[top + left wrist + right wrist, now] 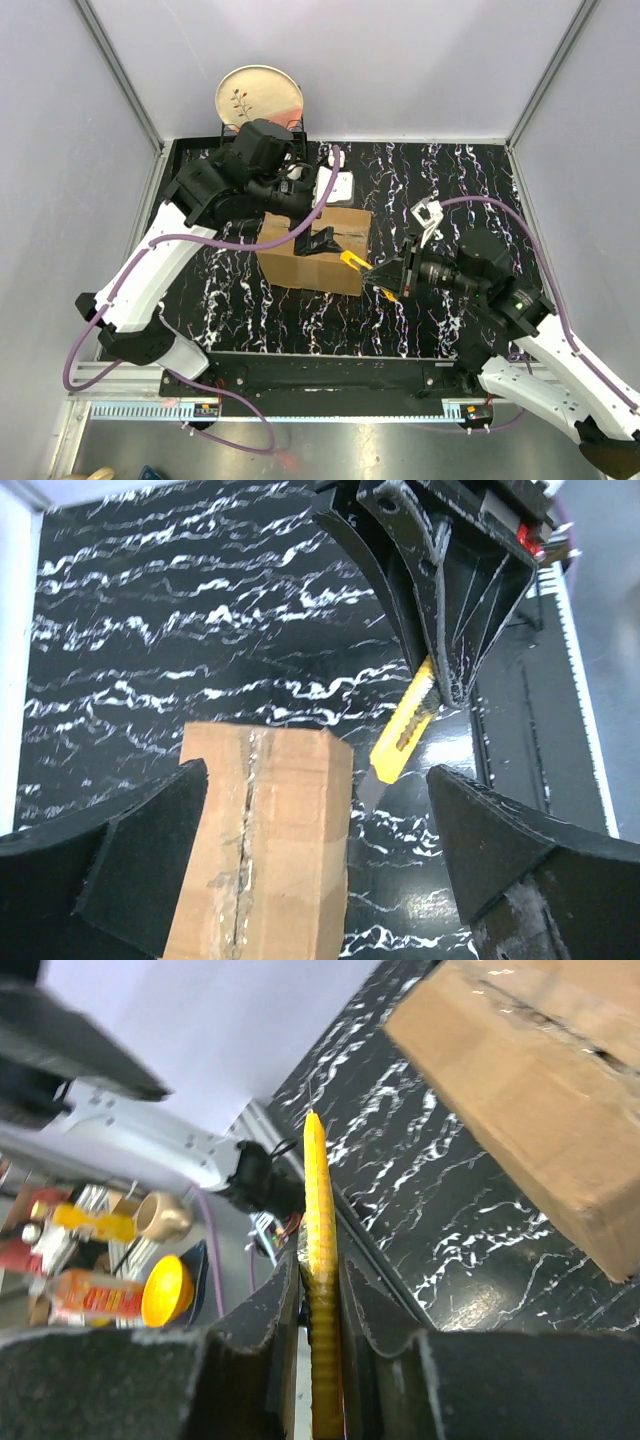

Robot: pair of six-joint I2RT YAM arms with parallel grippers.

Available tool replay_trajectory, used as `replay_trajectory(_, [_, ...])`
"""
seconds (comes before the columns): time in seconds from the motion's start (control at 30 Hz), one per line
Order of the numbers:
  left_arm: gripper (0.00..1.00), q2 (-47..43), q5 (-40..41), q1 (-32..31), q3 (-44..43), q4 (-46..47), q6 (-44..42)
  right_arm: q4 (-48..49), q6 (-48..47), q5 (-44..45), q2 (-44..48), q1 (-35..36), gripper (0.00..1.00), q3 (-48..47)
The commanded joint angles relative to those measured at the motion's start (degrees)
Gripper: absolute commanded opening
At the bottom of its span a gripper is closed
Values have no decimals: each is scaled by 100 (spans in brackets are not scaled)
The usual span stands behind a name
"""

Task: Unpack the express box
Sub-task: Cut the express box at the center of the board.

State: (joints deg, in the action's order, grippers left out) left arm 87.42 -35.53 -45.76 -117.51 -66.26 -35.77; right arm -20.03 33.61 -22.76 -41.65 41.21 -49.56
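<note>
Black white-veined tabletop (450,180), 3 pale grey walls (400,60). Left gripper (322,243) spread wide, empty, over express box (300,268). Right gripper (388,278) clamps yellow utility knife (354,262), blade just beside box.

Top view looks steeply down over the whole table (250,310). Wrist views sit close, facing each other; all share the express box (265,830) and yellow utility knife (405,730).

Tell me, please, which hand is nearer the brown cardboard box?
Left. The left hand hangs open over the box; the right hand, gripping a yellow utility knife, sits beside it.
</note>
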Motion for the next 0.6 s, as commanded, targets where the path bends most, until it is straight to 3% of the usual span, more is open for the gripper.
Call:
replay_trajectory(0.0, [99,-59,-1086,5,-219,44,183,-974,-1109,-1204,-9,-17,0,-756])
replay_trajectory(0.1, [99,-23,-1693,-56,-324,-255,290,-1545,-1514,-1292,-282,-8,0,-1265])
replay_trajectory(0.43, [97,469,-1993,-407,-650,-1196,500,-2075,-2217,-1038,-634,-17,0,-2066])
replay_trajectory(0.57, [91,706,-1879,-469,-650,-1416,492,-2092,-2349,-1002,-696,-17,0,-2233])
